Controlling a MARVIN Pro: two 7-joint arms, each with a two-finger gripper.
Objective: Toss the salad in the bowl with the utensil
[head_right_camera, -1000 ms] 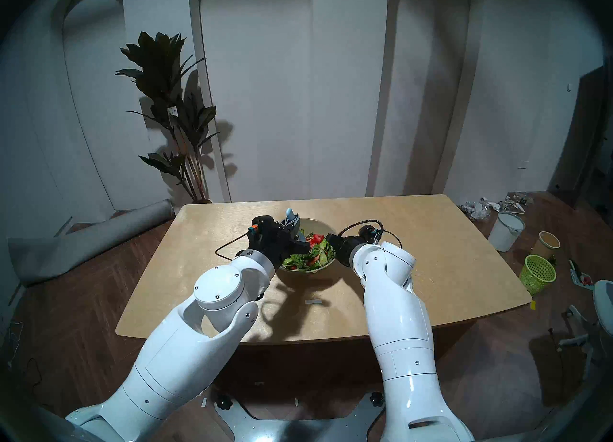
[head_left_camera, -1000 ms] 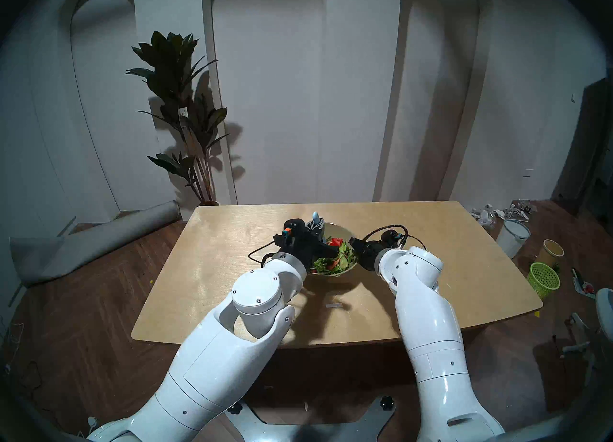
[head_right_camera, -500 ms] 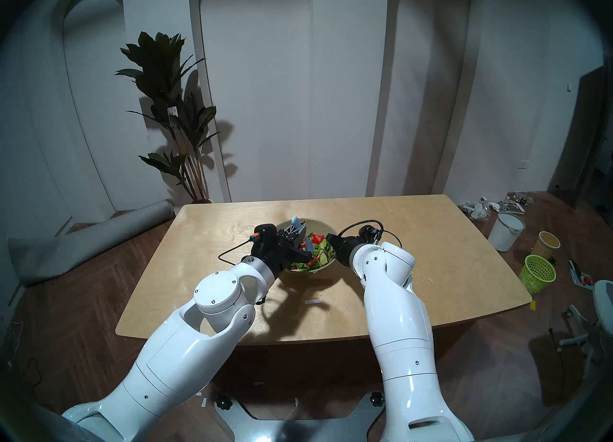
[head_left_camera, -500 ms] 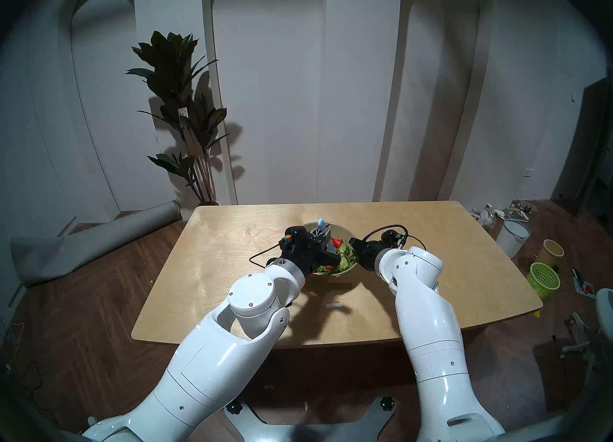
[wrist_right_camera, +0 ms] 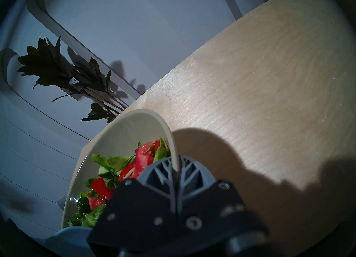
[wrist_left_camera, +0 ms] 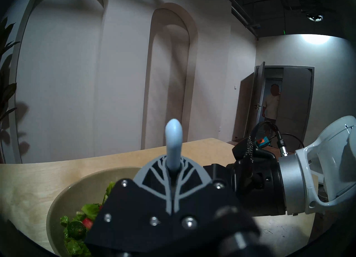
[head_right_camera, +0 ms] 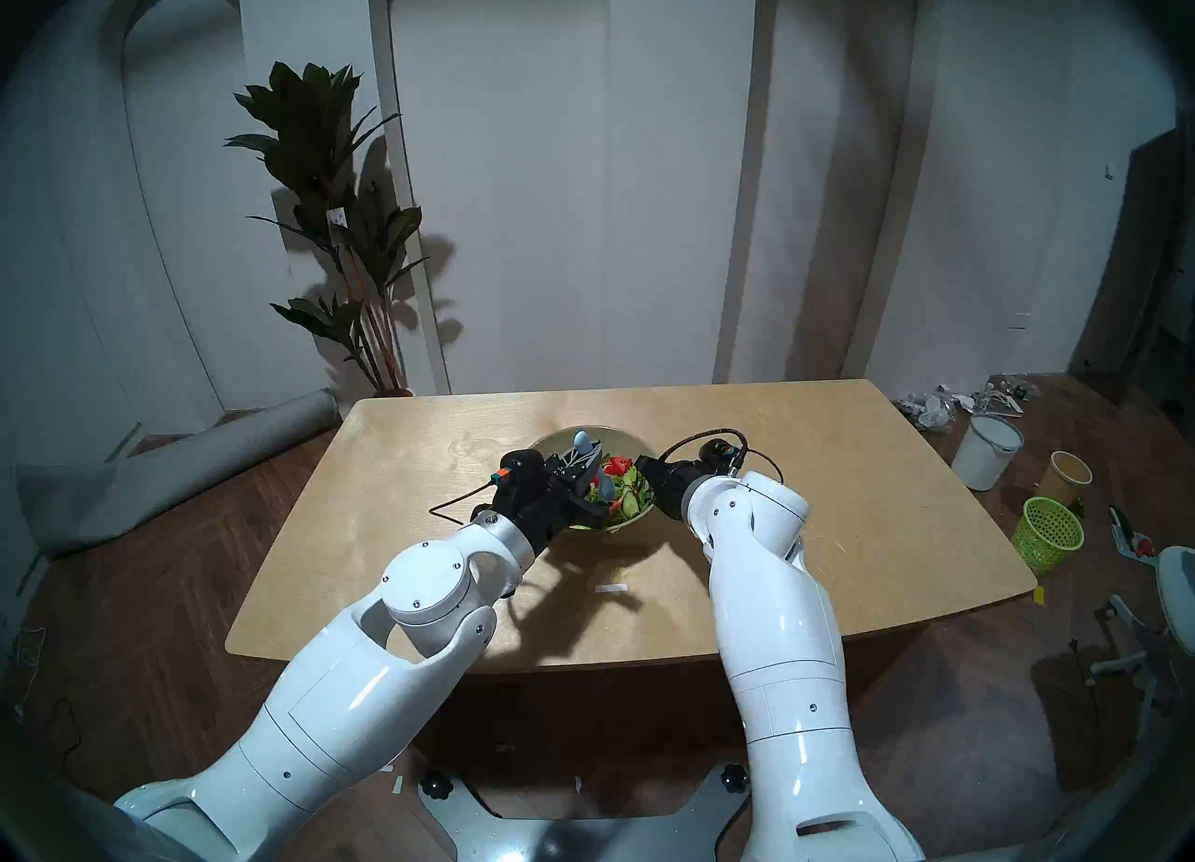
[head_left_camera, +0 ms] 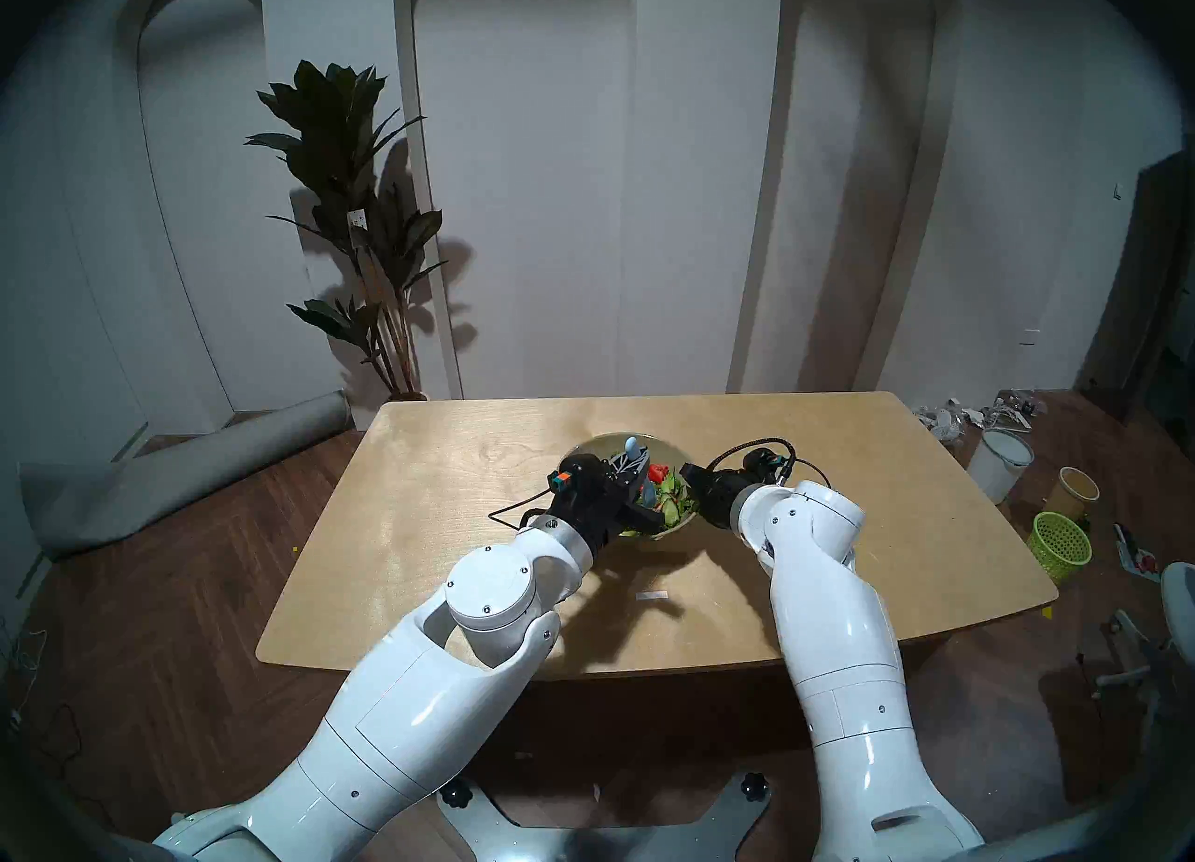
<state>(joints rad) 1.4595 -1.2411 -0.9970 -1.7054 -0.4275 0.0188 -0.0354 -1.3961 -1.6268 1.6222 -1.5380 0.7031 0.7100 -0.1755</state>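
Pale blue utensil [wrist_left_camera: 174, 144] clamped upright in left gripper [wrist_left_camera: 172, 175]; right gripper [wrist_right_camera: 175, 170] pinches bowl [wrist_right_camera: 169, 135] rim.

The left gripper [head_left_camera: 637, 467] has lowered the utensil [head_left_camera: 632, 446] into the salad [head_left_camera: 669, 495].

Two glossy white arms, thick rounded shells with small dark screws at the joints. Each ends in a silver collar, then a black wrist block. The left gripper [wrist_left_camera: 174, 175] shows grey fingers [wrist_left_camera: 154, 175] cut with a branching tree-like lattice, bolted to black plates; the right gripper [wrist_right_camera: 176, 173] looks the same. An orange-and-teal connector and a looping black cable ride each wrist, the right one braided.
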